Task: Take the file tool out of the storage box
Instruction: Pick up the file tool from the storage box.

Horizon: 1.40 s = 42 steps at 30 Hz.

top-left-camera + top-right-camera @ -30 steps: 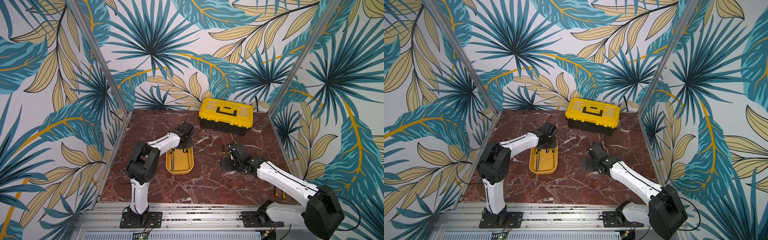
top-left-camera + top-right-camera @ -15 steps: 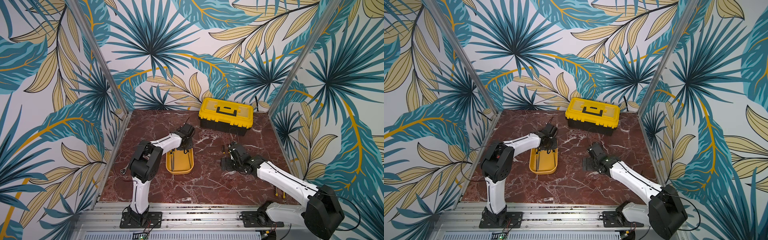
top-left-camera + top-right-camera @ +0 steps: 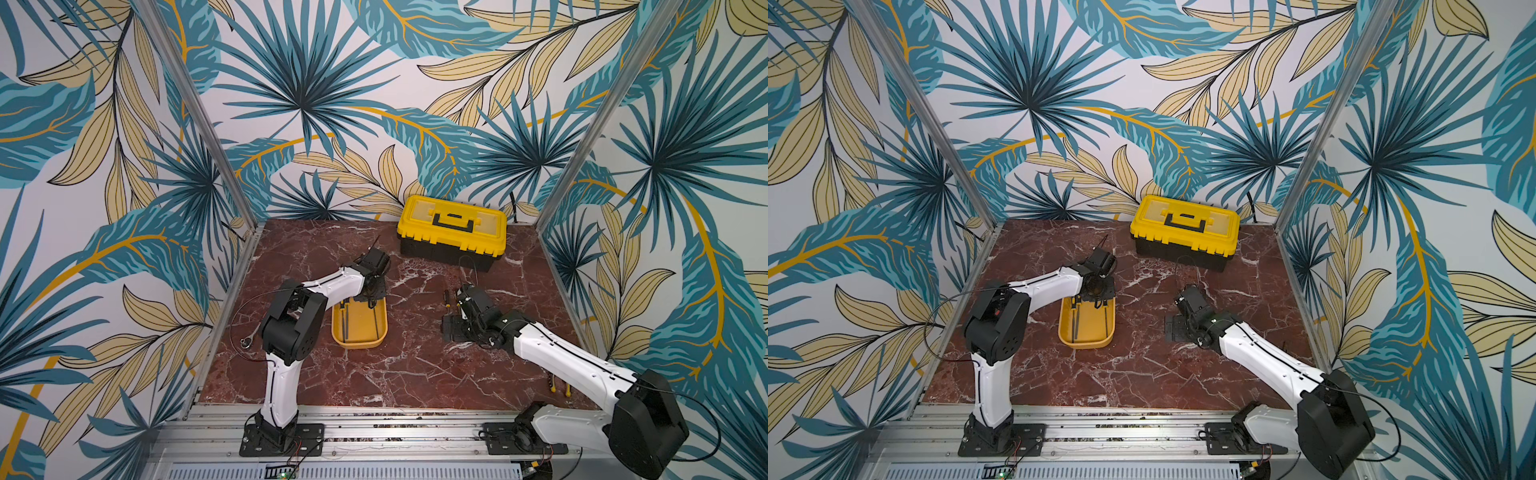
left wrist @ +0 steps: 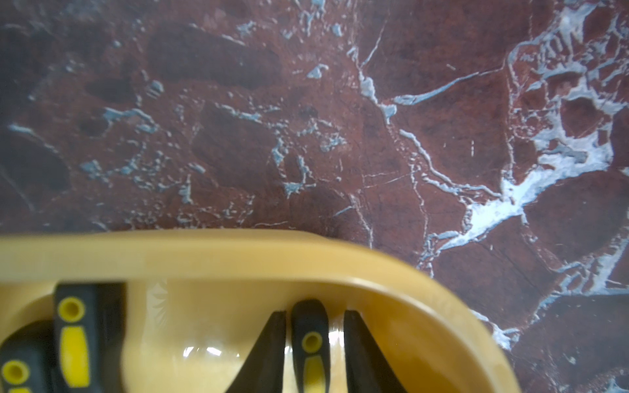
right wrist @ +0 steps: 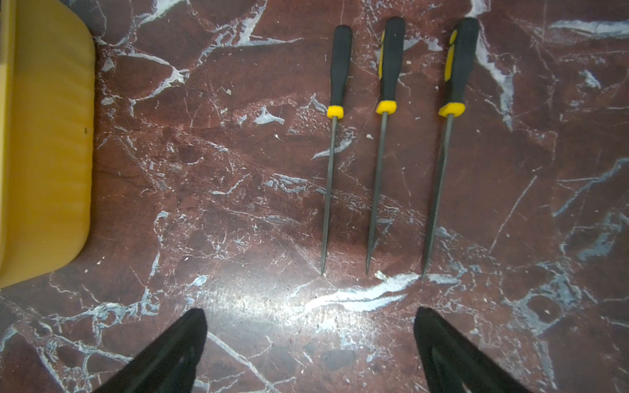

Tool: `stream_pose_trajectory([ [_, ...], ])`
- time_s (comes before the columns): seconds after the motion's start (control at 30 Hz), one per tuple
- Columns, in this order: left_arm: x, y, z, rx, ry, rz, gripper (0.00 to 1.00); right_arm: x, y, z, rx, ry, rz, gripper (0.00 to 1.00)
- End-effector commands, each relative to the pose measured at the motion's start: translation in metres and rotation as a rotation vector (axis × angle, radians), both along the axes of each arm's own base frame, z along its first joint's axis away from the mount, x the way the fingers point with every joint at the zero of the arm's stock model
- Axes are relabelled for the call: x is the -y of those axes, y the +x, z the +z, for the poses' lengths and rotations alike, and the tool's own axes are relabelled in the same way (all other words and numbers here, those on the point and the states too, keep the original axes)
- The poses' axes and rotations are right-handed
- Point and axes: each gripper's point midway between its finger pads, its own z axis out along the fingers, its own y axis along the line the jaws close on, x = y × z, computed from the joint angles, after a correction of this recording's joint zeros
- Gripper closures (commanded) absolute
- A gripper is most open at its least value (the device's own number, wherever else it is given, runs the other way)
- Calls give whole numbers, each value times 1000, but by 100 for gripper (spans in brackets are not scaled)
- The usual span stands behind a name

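Observation:
The storage box (image 3: 359, 332) is a shallow yellow-orange tray left of the table's middle, seen in both top views. My left gripper (image 3: 371, 297) reaches down into its far end. In the left wrist view its fingertips (image 4: 315, 314) straddle the black-and-yellow handle of a file tool (image 4: 310, 340) lying against the tray's rim (image 4: 238, 251). A thin gap shows on each side of the handle, so the jaws are open and narrowly set. Two more file handles (image 4: 73, 333) lie in the tray. My right gripper (image 5: 309, 316) hangs wide open over bare marble, holding nothing.
Three files (image 5: 381, 136) lie side by side on the marble ahead of the right gripper (image 3: 451, 328), with the tray's side (image 5: 47, 153) beside them. A black toolbox with a yellow lid (image 3: 452, 232) stands at the back. Small yellow-tipped tools (image 3: 559, 388) lie near the right wall.
The left arm's elbow has swung slightly right while its gripper stays at the tray's far end, jaws a touch narrower. The right arm has not moved.

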Motion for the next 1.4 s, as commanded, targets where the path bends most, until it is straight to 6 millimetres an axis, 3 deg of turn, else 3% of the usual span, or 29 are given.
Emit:
stream_pose_trajectory([
  [0.0,1,0,-2,-10,15,-12,71,6,-4,-10,-17,-24,-10,0],
  [0.37,-1,1,-3,-24,39,-14,83,7,-5,-9,-10,-24,-7,0],
  [0.57,-3,2,22,28,-19,-30,84,-2,-8,-7,-25,28,7,1],
  [0.7,-3,-2,48,64,-155,-37,84,-27,-12,0,-20,171,36,1],
  [0.87,-4,-12,76,87,-294,-44,85,-61,-14,25,14,377,78,9],
  [1.13,12,-29,118,137,-501,-67,85,-112,-9,65,31,519,167,35],
  [1.37,23,-42,139,134,-621,-80,85,-151,-1,77,7,557,227,53],
])
